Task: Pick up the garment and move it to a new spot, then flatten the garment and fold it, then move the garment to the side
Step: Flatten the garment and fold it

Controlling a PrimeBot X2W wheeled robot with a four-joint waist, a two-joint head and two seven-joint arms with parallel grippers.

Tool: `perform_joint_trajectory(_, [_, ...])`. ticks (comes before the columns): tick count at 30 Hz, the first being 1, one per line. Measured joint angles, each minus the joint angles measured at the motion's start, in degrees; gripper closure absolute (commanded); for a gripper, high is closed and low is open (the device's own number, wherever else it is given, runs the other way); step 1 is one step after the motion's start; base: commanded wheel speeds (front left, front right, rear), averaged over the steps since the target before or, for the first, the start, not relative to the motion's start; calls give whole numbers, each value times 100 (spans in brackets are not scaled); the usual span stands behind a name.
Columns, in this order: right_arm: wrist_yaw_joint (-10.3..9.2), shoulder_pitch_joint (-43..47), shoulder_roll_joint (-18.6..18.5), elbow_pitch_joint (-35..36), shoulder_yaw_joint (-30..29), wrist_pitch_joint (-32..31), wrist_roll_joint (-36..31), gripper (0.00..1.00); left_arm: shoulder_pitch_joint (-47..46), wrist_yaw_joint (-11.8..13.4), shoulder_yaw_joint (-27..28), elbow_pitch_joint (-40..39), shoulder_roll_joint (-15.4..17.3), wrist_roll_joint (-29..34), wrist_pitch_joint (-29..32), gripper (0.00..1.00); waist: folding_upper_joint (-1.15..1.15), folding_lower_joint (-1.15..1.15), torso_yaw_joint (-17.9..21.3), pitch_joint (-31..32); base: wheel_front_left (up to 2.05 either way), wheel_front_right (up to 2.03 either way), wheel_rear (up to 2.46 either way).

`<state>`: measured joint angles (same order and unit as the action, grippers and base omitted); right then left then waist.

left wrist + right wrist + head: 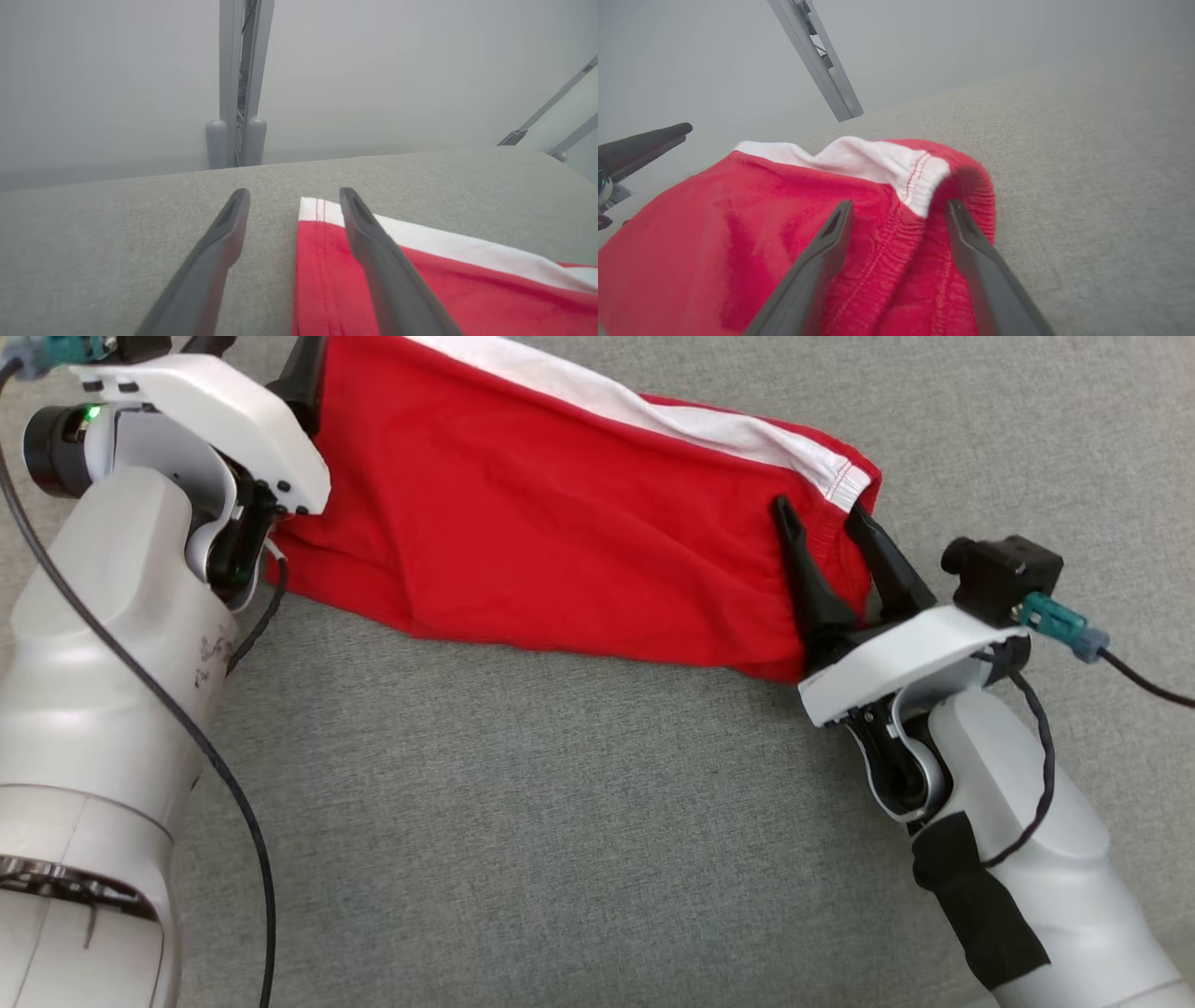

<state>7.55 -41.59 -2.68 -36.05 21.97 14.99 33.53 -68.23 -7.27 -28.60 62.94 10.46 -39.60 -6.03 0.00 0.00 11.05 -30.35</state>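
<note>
left gripper (294,196) and right gripper (899,205) gaped wide, empty. the garment (523,523) had its waistband between the right fingers, hem between the left; a shallow pinch could've slipped off the elastic

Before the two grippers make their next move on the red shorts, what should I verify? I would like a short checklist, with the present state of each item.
1. Left gripper open: ok, fingers apart, astride the stitched hem edge.
2. Right gripper open: ok, fingers apart over the elastic waistband.
3. Red shorts gripped: not ok, neither gripper is shut on them.
4. Shorts lying flat: not ok, the waistband end bulges and a crease crosses the middle.
5. Fingertips touching the cloth: cannot tell.
6. Room on the grey fabric surface: ok, it stretches wide on the near side of the shorts.
</note>
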Motion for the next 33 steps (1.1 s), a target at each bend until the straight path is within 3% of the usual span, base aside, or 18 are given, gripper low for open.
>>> perform_joint_trajectory(4, [-4, 332, 0, 326, -265, 0, -332, 0, 285, 5, -93, -137, 71, 135, -611, 0, 0, 0, -93, 112, 0, 0, 0])
perform_joint_trajectory(8, [-5, 759, -2, 746, -571, -1, -693, 0, 727, 241, -127, -579, 257, 397, -869, 0, 0, 0, -211, 270, 0, 0, 0])
perform_joint_trajectory(13, [-5, 1302, 0, 1448, -1047, 0, -1134, 0, 1684, 833, 287, -2263, 582, 829, -891, 0, 0, 0, -391, 474, 0, 0, 0])
perform_joint_trajectory(20, [-5, 1903, -2, 1986, -1446, 0, -1523, 0, 3427, 1374, 726, -4357, 849, 1241, -898, 0, 0, 0, -620, 820, 0, 0, 0])
perform_joint_trajectory(27, [-5, 2401, -2, 2201, -1736, -34, -1805, 0, 4832, 1762, 892, -5612, 1081, 1298, -893, 0, 0, 0, -763, 1230, 0, 0, 0])
perform_joint_trajectory(33, [-5, 2867, -9, 2423, -1993, -197, -1911, 0, 5446, 1972, 917, -6023, 1181, 1233, -726, 0, 0, 0, -797, 1472, 0, 0, 0])
